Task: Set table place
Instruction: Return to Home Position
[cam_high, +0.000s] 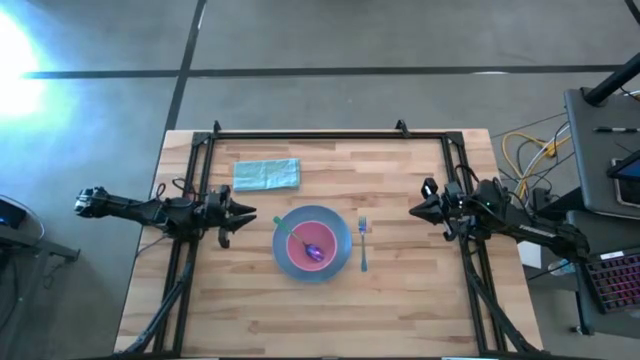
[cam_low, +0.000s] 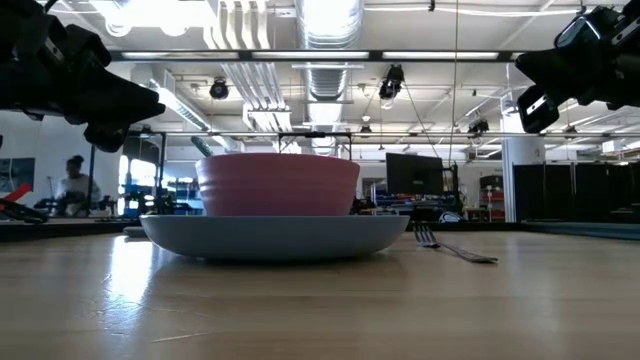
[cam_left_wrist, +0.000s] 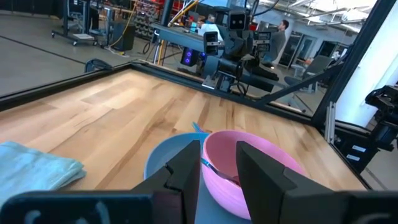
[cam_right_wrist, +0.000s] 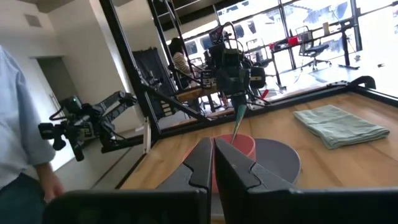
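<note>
The blue plate (cam_high: 341, 226) is seen on the table (cam_high: 400, 300), with the pink bowl (cam_high: 300, 238) set inside it. The spoon (cam_high: 316, 251) is laid in the bowl; from table height its purple head is hidden by the bowl's wall. The slim fork (cam_high: 363, 243) is placed just beside the plate. The left gripper (cam_high: 250, 213) is held near the plate, fingers parted and empty. The right gripper (cam_high: 413, 210), farther off past the fork, is pinched closed on nothing. A folded teal cloth (cam_high: 266, 174) is seen beyond the plate.
</note>
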